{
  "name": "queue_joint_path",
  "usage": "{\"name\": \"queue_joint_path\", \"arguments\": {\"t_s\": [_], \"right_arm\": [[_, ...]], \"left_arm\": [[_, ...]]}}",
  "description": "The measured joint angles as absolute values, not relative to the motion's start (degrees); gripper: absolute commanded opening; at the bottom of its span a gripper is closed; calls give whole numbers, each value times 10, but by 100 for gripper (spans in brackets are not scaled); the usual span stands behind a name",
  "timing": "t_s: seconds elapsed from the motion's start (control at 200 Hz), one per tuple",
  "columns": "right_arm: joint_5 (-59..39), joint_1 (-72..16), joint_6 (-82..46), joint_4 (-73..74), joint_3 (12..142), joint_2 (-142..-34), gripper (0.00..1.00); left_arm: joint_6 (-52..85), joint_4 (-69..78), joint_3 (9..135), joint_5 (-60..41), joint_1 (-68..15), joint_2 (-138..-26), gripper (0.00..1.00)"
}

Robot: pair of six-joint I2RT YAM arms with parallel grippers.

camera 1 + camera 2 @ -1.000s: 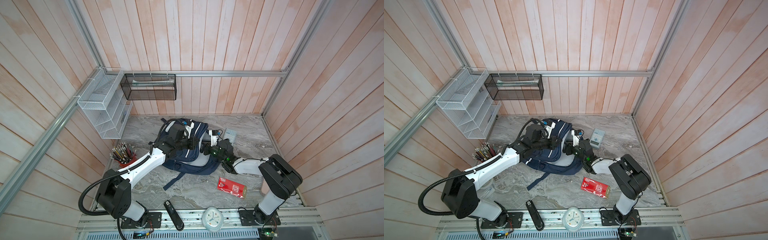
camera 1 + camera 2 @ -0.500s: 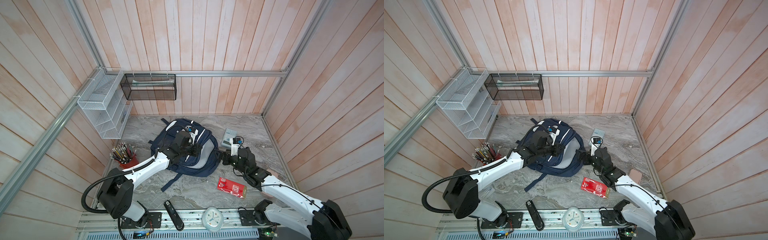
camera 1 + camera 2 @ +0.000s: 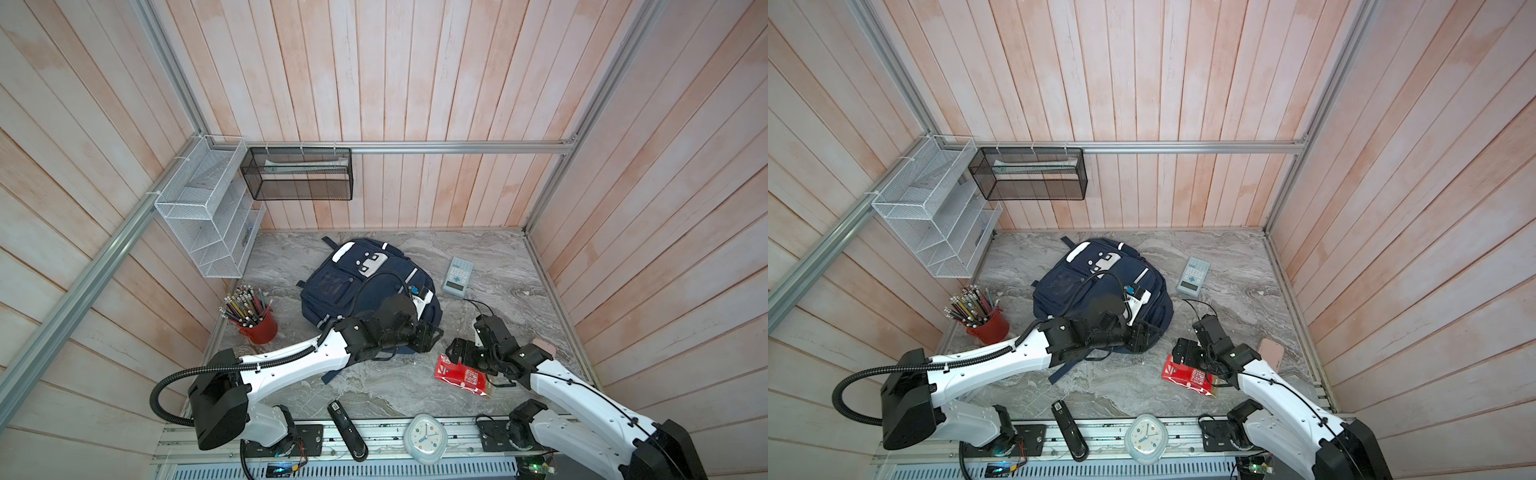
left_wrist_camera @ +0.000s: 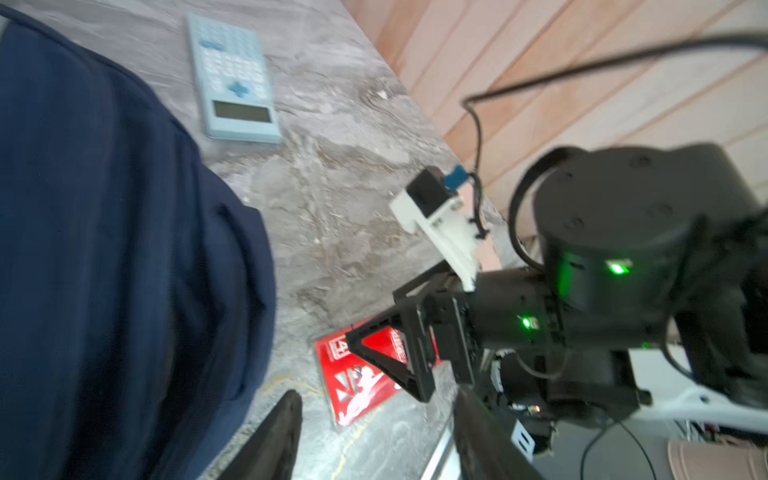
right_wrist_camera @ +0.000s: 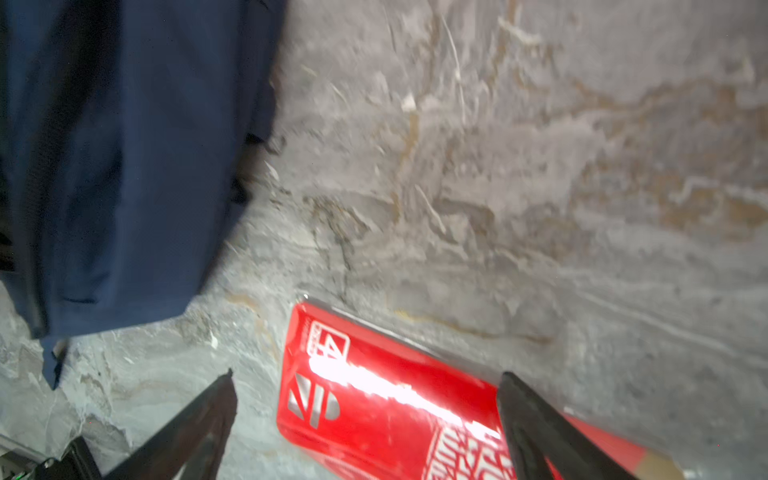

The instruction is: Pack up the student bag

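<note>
Progress: red booklet (image 3: pixel 463 376) and calculator (image 3: pixel 457 275) lie outside the student bag (image 3: pixel 353 286), unpacked
Left gripper (image 4: pixel 376 395): spread, empty, beside the student bag
Right gripper (image 5: pixel 365 376): spread wide over the red booklet

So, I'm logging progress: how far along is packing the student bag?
Done: nothing visibly packed; the student bag hides its contents. In hand: the right gripper hangs open over the red book; the left gripper is open beside the bag, empty. Left: book, calculator, stapler, clock, all outside.

Spread right tool (image 5: pixel 366 375) above red booklet (image 5: pixel 374 419), navy student bag (image 5: pixel 124 166) near
</note>
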State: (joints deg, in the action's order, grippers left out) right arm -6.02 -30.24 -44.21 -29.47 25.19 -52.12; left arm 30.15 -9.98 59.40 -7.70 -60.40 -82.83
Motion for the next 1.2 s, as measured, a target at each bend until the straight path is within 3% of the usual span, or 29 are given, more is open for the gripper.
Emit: {"name": "queue_joint_path", "arguments": {"t_s": [0.24, 0.79, 1.055, 1.2], "right_arm": [[-77, -304, -478, -377, 251, -493, 98], [-101, -387, -536, -469, 268, -516, 98], [-96, -405, -540, -483, 272, -536, 88], [-100, -406, -537, -459, 261, -554, 78]], "left_arm": [[314, -92, 591, -88, -659, -940, 49], [313, -86, 628, -73, -660, -1084, 42], [316, -64, 647, -56, -656, -1110, 40], [325, -43, 649, -62, -642, -1118, 40]]}}
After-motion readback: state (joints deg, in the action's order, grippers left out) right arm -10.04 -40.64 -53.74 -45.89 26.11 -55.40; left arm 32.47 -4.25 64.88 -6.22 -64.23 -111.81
